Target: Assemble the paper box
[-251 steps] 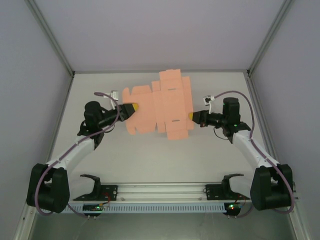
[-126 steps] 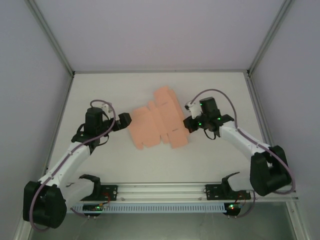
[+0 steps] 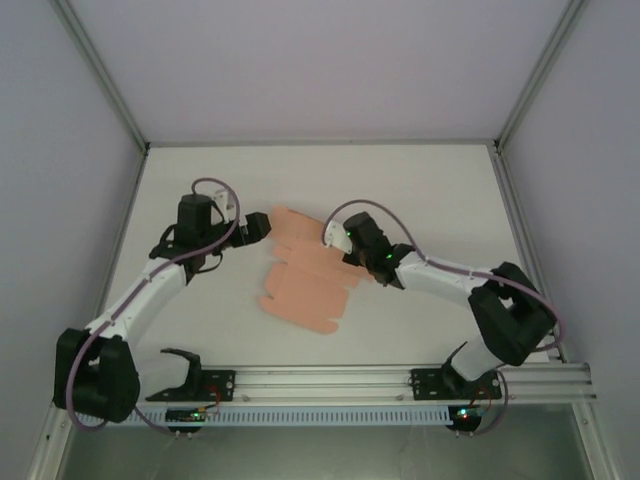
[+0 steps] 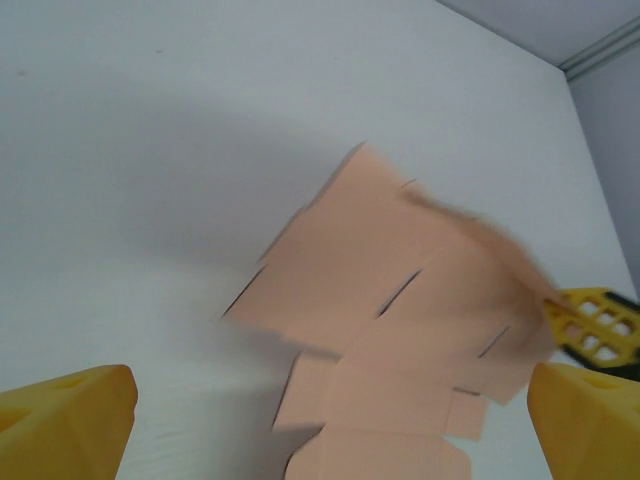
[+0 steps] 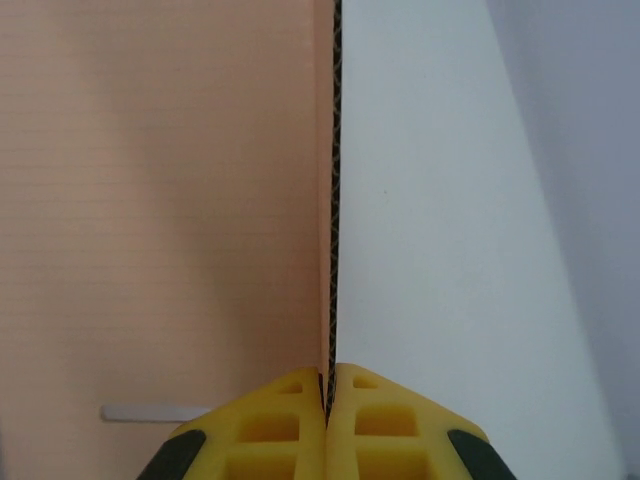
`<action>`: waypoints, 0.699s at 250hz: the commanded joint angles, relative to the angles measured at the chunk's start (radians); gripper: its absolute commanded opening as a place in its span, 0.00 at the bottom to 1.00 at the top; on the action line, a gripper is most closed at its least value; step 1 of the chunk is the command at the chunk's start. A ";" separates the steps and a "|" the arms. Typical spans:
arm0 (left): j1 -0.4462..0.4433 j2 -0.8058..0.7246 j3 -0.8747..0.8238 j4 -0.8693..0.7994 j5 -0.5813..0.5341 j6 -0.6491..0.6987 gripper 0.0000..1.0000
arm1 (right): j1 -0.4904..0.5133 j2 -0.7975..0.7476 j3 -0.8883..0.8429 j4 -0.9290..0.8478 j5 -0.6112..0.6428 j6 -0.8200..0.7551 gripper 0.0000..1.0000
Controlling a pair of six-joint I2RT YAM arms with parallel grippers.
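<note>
Two arms, top external view: both reach in toward the middle of the white table (image 3: 200, 330), one from each side.
Paper box, top external view: the paper box (image 3: 305, 275) is an unfolded salmon-pink die-cut sheet with tabs and flaps, lying slantwise between the two grippers.
Left gripper, top external view: the left gripper (image 3: 262, 224) sits just beside the sheet's far left corner; whether it touches cannot be told from here.
Right gripper, top external view: the right gripper (image 3: 348, 260) is over the sheet's right side, its fingertips hidden under the wrist.
Left gripper, left wrist view: the left gripper (image 4: 330, 410) has its yellow fingers (image 4: 70, 415) spread wide, one in each lower corner, clamping nothing.
Paper box, left wrist view: the paper box (image 4: 390, 310) spreads ahead of and between the fingers, with cut slits showing. Its far part is raised off the table (image 4: 150, 150) and throws a shadow there.
Right gripper, left wrist view: the right gripper (image 4: 590, 325) pinches the sheet's right edge, which is blurred.
Right gripper, right wrist view: the right gripper (image 5: 328, 395) has its yellow fingers (image 5: 265, 430) pressed together on the sheet's edge.
Paper box, right wrist view: the paper box (image 5: 160, 200) runs edge-on straight out from the closed fingers. Its pink face fills the left, a small slit (image 5: 150, 412) is near the left finger, and the table (image 5: 430, 250) is on the right.
</note>
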 commanded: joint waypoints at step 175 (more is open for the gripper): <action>-0.138 0.280 0.200 -0.105 0.151 -0.027 0.84 | 0.067 0.069 -0.083 0.302 0.104 -0.245 0.00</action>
